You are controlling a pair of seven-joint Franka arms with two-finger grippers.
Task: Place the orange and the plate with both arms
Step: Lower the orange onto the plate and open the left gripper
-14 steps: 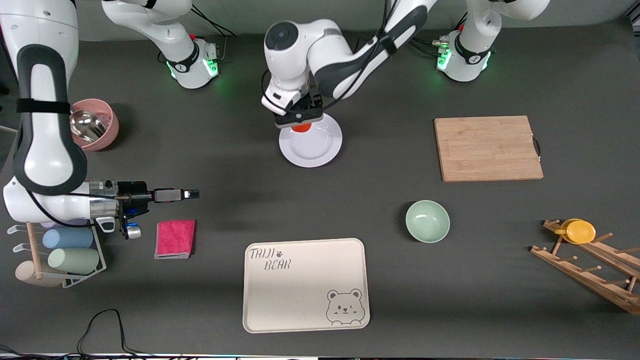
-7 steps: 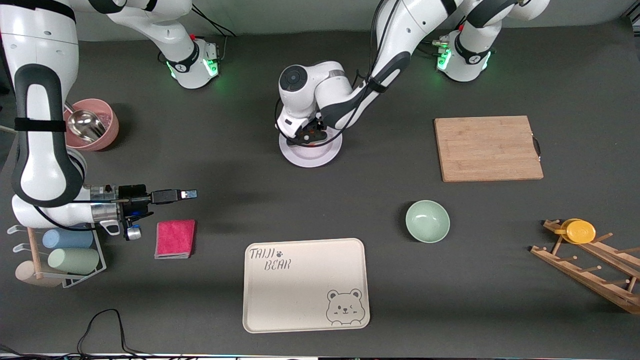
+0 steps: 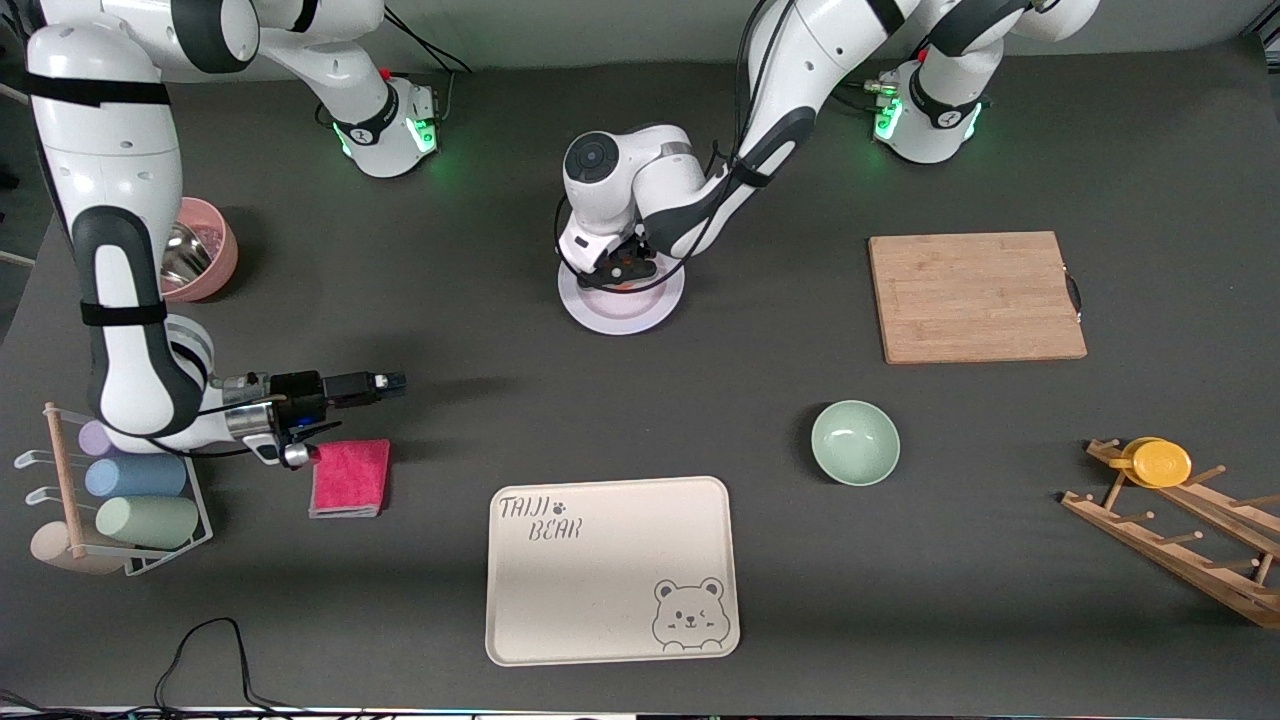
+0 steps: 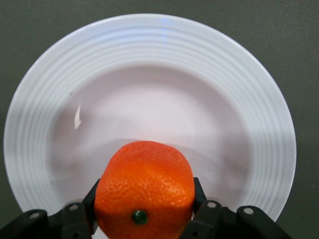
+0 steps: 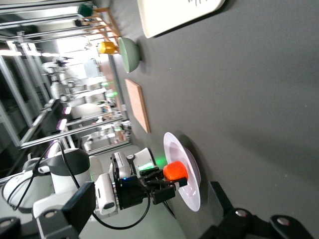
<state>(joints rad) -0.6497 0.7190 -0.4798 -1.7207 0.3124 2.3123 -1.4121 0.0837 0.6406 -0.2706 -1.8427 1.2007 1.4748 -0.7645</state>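
Gripping orange [image 4: 144,188], left end effector [image 4: 144,219] clamped over plate [image 4: 60,89]; right end effector [image 3: 385,382] moves, fingers open, near table's right-arm end.

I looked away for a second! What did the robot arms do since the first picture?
The left gripper, shut on the orange, came down low over the plate. The right gripper shifted a little over the table near the pink cloth, its arm swinging. Plate, tray and green bowl stayed put.

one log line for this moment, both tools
left tool: shut on orange, over white plate | right tool: moving above table near pink cloth | orange not released
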